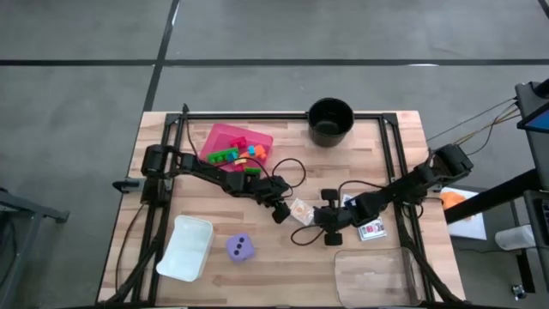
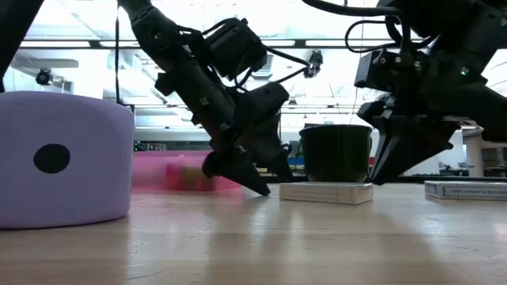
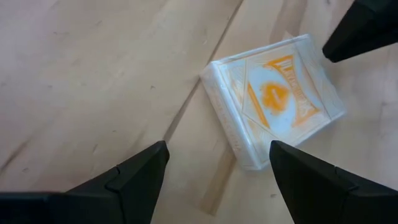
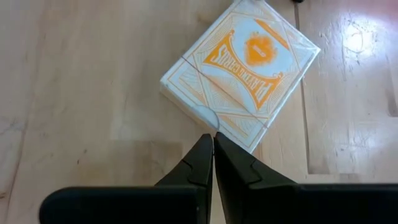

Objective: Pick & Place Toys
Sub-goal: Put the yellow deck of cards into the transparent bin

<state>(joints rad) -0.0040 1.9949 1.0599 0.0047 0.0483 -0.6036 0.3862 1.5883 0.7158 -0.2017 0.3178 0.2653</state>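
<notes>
An orange-and-white card pack lies flat on the wooden table between my two grippers. My left gripper is open, slants down and stands just short of the pack's left end. My right gripper is shut, with its tips at the pack's opposite edge. A blue card pack and a white-red one lie beside the right arm. The purple die sits near the front edge. Coloured bricks lie in the pink tray. My right gripper brings its shut fingertips slanting down from the table's right to the pack's edge, near a corner. The pack lies flat on the table. I cannot tell whether the tips touch it.
The black pot stands at the far edge. A white container sits at the front left and a clear lid at the front right. Cables loop over the table's middle.
</notes>
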